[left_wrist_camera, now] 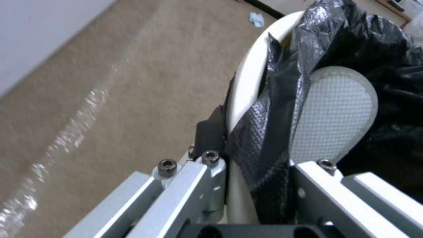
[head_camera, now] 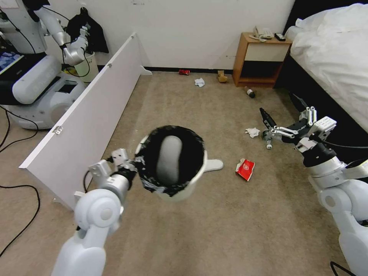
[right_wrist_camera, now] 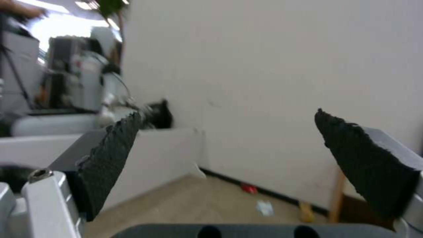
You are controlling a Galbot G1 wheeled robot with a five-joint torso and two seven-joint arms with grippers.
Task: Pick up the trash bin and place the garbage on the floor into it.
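Note:
My left gripper [head_camera: 129, 167] is shut on the rim of the trash bin [head_camera: 190, 188], holding the white, black-bagged bin above the floor [head_camera: 230, 230]. The left wrist view shows that gripper [left_wrist_camera: 236, 140] clamped over the bin rim [left_wrist_camera: 247, 79]. One white slipper [head_camera: 168, 159] [left_wrist_camera: 337, 112] lies inside; a second slipper [head_camera: 215, 165] pokes out on the carpet behind the bin. More garbage lies around: a red-white wrapper [head_camera: 245, 169], a tissue [head_camera: 252, 132], a bottle [head_camera: 250, 92], another tissue [head_camera: 199, 82], tan paper [head_camera: 222, 77], a red can [head_camera: 184, 72]. My right gripper [head_camera: 283, 109] [right_wrist_camera: 229, 145] hangs open and empty to the right of the nearer tissue.
A long white board [head_camera: 84, 111] stands on edge at the left, with another robot [head_camera: 38, 76] beyond it. A wooden nightstand [head_camera: 260, 57] and a bed [head_camera: 333, 53] close off the right. Black cables [head_camera: 15, 214] trail over the carpet at near left.

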